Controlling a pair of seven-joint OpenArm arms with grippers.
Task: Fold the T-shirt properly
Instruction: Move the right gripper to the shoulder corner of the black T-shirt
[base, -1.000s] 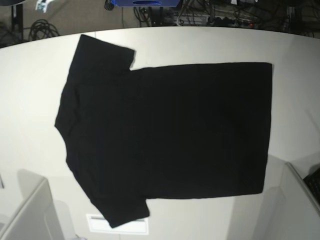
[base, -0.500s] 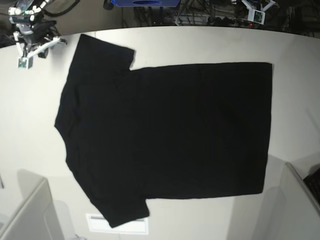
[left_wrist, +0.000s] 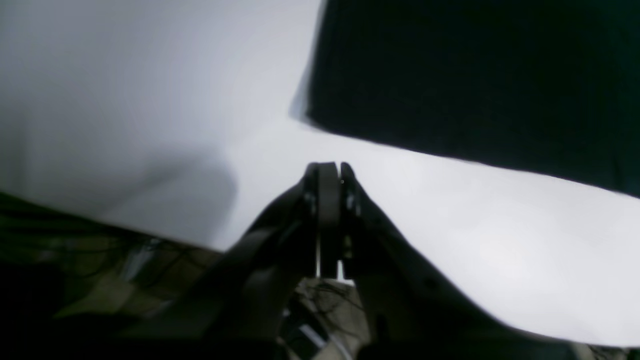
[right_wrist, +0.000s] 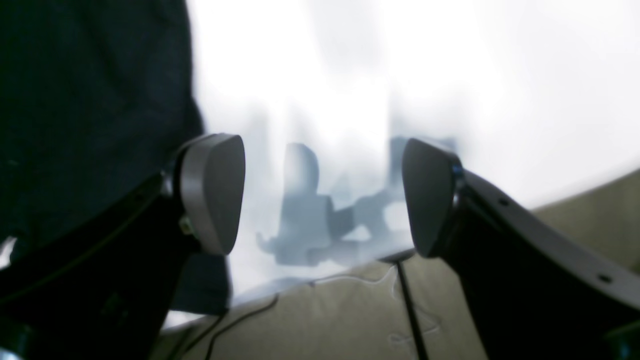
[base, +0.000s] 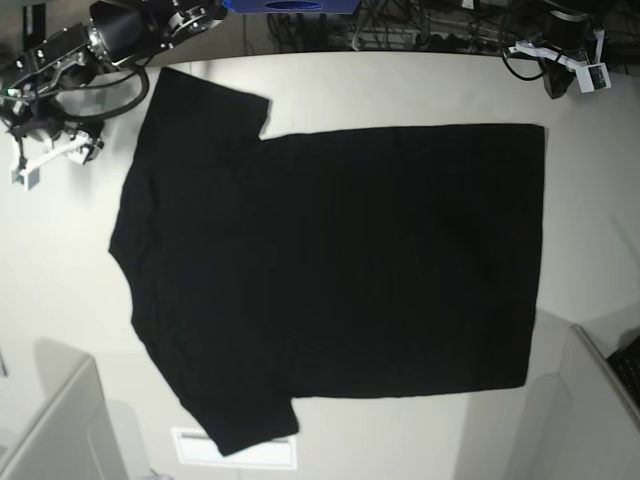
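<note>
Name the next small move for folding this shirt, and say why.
Probably lower the open right tool onto the near sleeve edge of the T-shirt. The shirt lies flat and untouched, the right tool hangs above bare table beside that sleeve, and the left tool is shut near the hem corner.

The base view looked straight down on the T-shirt (base: 330, 270). Each wrist view sat low and close, looking past its fingers at one shirt edge; all three shared that shirt.
</note>
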